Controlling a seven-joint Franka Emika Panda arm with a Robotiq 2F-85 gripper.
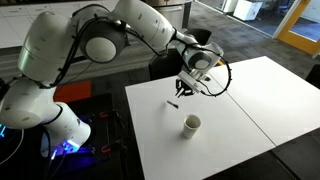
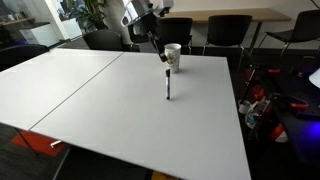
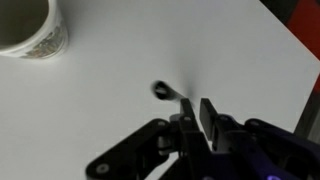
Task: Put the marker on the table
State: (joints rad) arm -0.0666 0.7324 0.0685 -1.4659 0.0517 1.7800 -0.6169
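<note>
The black marker (image 2: 167,87) stands tilted, its lower end at or just above the white table (image 2: 90,100), its upper end a little below my fingertips. It also shows in an exterior view (image 1: 173,103) as a short dark streak below the gripper (image 1: 184,90). In the wrist view I see the marker (image 3: 162,91) almost end-on, running from its round end back towards my gripper (image 3: 195,101). The jaws are drawn close together, but opening, with the marker free below them. The gripper (image 2: 160,58) hangs over the table (image 1: 250,100) near the edge by the chairs.
A small white-grey cup (image 1: 191,124) stands upright on the table close to the marker; it also shows in an exterior view (image 2: 173,55) and the wrist view (image 3: 30,25). Dark chairs (image 2: 225,30) line the table's edge. A seam (image 2: 70,85) joins the two panels.
</note>
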